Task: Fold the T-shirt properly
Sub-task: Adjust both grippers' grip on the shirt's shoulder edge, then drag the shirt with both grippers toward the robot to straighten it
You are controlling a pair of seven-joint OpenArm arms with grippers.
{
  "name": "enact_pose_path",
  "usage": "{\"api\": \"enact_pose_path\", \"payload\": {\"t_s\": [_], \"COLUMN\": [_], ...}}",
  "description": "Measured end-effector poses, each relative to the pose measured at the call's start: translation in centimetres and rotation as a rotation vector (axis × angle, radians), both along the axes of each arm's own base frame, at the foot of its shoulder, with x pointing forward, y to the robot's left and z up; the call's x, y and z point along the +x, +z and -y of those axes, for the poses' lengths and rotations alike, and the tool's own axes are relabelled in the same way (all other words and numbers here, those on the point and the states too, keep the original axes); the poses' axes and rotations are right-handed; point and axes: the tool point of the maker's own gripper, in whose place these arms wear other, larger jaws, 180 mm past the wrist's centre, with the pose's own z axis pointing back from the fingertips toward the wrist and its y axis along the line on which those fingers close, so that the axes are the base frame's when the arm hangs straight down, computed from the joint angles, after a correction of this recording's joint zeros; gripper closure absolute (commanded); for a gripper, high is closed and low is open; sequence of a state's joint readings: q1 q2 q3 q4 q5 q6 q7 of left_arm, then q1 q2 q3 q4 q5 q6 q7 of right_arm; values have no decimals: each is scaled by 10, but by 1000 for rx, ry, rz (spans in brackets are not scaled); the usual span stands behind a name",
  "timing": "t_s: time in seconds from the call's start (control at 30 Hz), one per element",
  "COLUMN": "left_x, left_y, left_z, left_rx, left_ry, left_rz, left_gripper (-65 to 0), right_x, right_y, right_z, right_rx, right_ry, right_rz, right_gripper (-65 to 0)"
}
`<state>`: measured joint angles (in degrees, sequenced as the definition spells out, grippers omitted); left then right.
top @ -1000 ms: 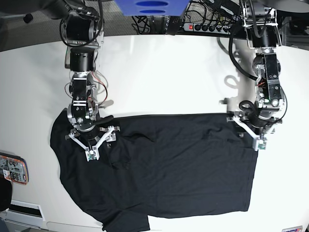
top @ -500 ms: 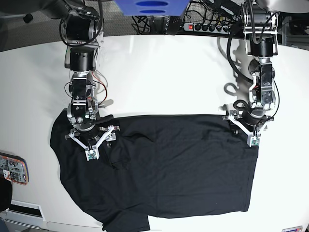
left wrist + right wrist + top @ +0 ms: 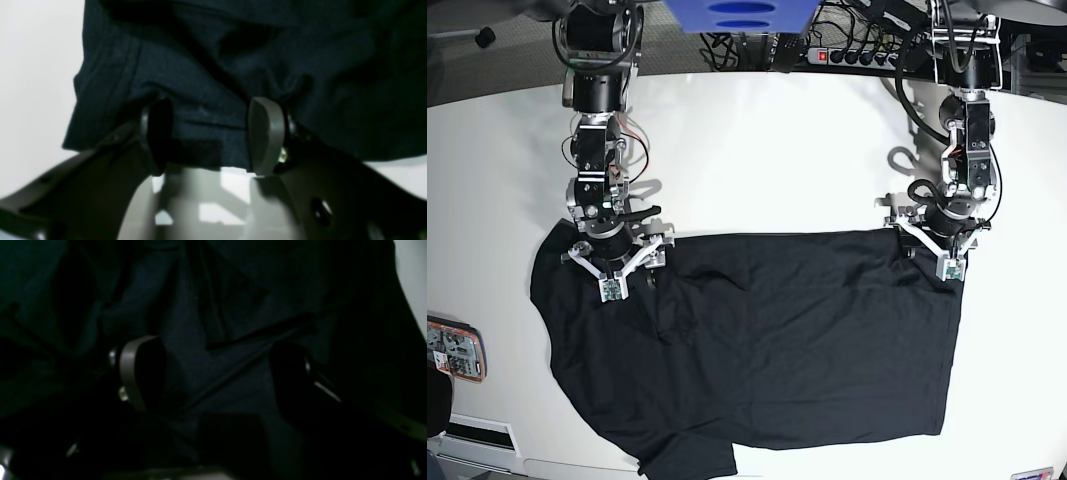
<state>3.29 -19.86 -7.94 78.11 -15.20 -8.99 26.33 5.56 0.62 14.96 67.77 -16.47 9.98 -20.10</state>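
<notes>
both hands poised over the far edge of the t-shirt

the t-shirt [image 3: 767,340] lies spread flat on the white desk [image 3: 767,150], its long axis running from one hand to the other. the left hand [image 3: 930,247] sits at the far corner on its side, fingers [image 3: 265,133] spread apart with the hem just ahead of and between them, gripping nothing. the right hand [image 3: 617,268] is also spread apart, with cloth directly beneath and between its fingers [image 3: 133,373], nothing pinched. each hand is nearest its own end of that edge. against the earlier frames both hands have drawn back toward the robot, and the far edge now lies slightly closer to it.
</notes>
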Motion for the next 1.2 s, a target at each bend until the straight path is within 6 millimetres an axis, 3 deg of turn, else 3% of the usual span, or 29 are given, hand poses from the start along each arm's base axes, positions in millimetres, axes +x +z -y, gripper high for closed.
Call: {"api": "enact_pose_path", "payload": {"t_s": [0.5,0.7,1.2], "left_x": [-26,-58,-95], "left_y": [-7,-3,-7], "left_z": [-7,-9,-4], "left_rx": [-9,2,-40], "left_ry": [19,24,41], "left_rz": [8,-20,-28], "left_gripper": [-357,-357,-357], "right_x": [-33,-51,-92], "right_y": [-5,-10,-6], "right_z": [4,2,22], "right_rx": [-27,1,-22], "right_ry": [-1,-9,-44], "right_rz": [-37,-21,-44], "right_gripper": [-490,-490,-490]}}
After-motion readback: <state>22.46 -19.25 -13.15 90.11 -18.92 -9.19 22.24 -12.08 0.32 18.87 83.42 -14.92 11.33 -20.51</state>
